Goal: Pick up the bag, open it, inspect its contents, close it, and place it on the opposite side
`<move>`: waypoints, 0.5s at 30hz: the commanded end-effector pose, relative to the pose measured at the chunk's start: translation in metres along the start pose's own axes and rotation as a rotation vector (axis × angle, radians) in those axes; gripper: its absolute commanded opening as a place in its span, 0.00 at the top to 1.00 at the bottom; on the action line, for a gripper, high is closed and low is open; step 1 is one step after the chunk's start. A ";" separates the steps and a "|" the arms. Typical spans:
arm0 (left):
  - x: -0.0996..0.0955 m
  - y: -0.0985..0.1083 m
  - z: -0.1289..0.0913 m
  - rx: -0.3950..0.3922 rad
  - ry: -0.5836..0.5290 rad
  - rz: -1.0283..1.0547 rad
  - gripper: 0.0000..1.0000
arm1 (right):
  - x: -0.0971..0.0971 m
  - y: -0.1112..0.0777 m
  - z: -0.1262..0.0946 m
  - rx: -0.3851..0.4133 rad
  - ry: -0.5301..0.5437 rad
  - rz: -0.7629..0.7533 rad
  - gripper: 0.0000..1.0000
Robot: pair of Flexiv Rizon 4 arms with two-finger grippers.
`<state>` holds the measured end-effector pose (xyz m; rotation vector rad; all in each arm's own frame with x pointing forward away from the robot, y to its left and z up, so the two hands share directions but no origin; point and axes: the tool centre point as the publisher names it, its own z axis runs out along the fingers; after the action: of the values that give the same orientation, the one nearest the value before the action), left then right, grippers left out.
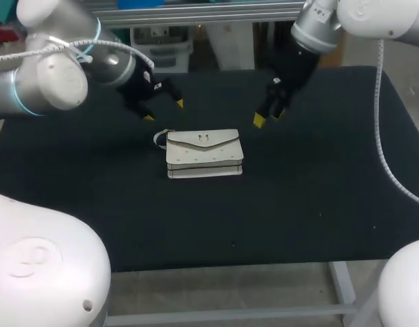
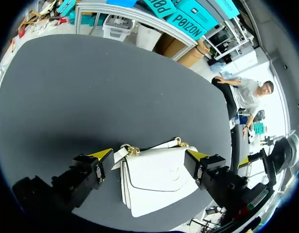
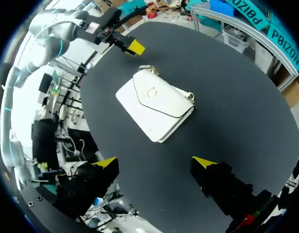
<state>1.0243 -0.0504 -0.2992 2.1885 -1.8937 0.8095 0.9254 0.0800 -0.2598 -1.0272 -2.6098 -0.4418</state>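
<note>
The white bag (image 1: 204, 154) lies flap-shut near the middle of the dark table (image 1: 318, 191). The left gripper (image 1: 164, 110) hangs just behind its left end, fingers spread wide, holding nothing. The right gripper (image 1: 267, 116) hangs behind its right end, also spread and empty; from its wrist the bag (image 3: 156, 107) lies ahead, apart from both fingers.

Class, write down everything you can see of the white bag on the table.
The white bag is a small envelope-style handbag, smooth and leather-like. Its pointed flap is shut, with a gold-coloured ring clasp at the middle and gold fittings at both top corners. It lies flat, flap up, near the middle of the dark table. Only the table touches it; the left pincer and right pincer are open and apart from it.
</note>
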 end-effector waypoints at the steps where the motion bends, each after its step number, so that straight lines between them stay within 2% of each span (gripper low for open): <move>1: -0.001 0.005 0.004 0.002 -0.177 -0.341 0.00 | 0.005 -0.007 0.009 -0.012 -0.005 0.154 0.00; 7: -0.010 0.003 0.010 -0.117 -0.164 -0.349 0.00 | 0.000 -0.018 0.016 -0.014 0.030 0.287 0.00; 15: -0.018 0.010 0.012 -0.282 -0.101 -0.250 0.00 | -0.005 -0.028 0.025 -0.001 0.064 0.340 0.00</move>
<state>1.0058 -0.0439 -0.3190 2.3681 -1.6042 0.4617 0.9051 0.0682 -0.2865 -1.4004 -2.3189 -0.3857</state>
